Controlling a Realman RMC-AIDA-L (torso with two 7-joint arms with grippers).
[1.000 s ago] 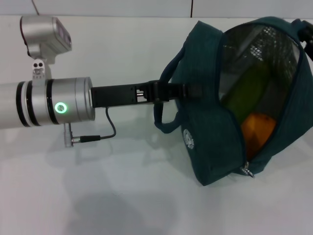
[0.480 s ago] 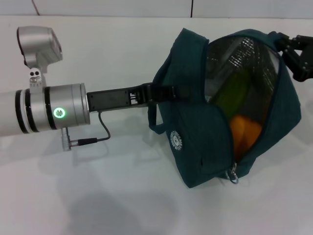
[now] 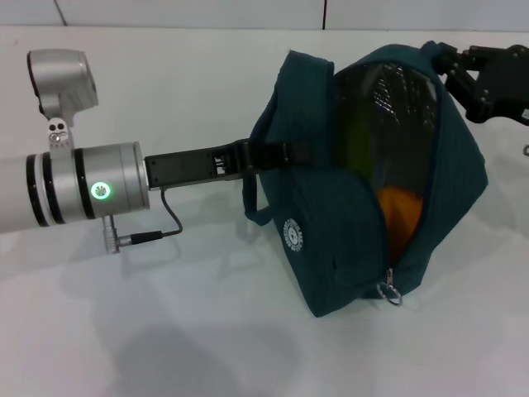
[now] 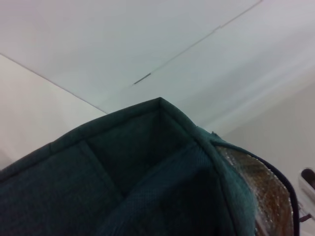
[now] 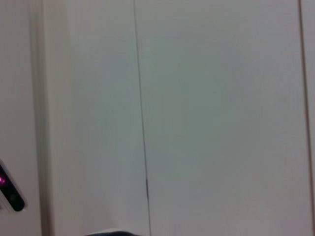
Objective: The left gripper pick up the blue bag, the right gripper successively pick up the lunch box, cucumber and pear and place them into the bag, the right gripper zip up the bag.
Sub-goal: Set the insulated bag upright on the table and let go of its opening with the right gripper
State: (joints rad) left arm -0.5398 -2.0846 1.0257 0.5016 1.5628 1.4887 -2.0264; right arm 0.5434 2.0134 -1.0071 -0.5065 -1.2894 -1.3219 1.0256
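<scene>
— Where's the right gripper (image 3: 457, 68) now?

— At the far end of the blue bag (image 3: 331, 223), at the top corner of its open mouth, fingers nearly shut with the bag's edge between them as far as I can tell.

— And the zip pull (image 3: 389, 292)?

— At the opposite, near end of the opening, hanging low by the table (image 3: 165, 331). The mouth's long axis runs from the gripper down toward it, so the right arm, I'd judge, must travel that whole length.

— The left gripper (image 3: 281, 154)?

— Clamped on a handle at the bag's side, holding it tilted.

— Contents?

— The pear (image 3: 398, 217) shows low in the opening, the cucumber (image 3: 357, 132) darkly above it. The lunch box I can't make out.
</scene>
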